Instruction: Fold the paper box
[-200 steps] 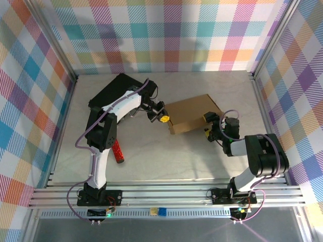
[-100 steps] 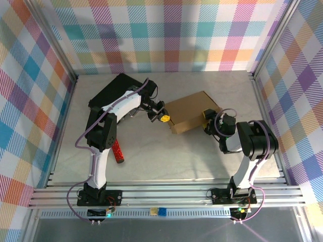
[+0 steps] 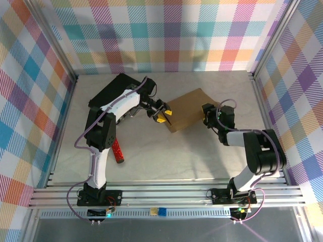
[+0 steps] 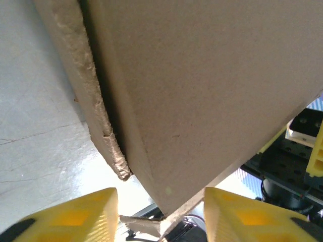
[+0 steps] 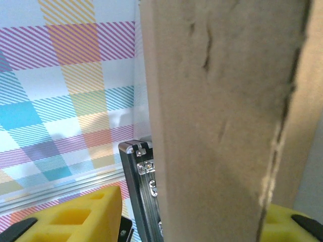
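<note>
Top external: paper box (image 3: 187, 108) lies just right of black case (image 3: 113, 91) | left gripper (image 3: 164, 116) jaws apart astride its case-side corner | right gripper (image 3: 206, 115) jaws apart around the edge away from the case | I can't confirm pad contact, cardboard crowds both wrist views

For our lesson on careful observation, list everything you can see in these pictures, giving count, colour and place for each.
paper box: one, brown, mid-table, between the two pincers
flat case: one, black, back left of the table, partly under the left arm
cylinder: one, red, lying beside the left arm
small piece: one, blue, on the front rail
table: one, pale grey
walls: three, multicoloured check, around the table
left pincer: one, yellow fingers, open around the box's left corner
right pincer: one, yellow fingers, at the box's right edge
</note>
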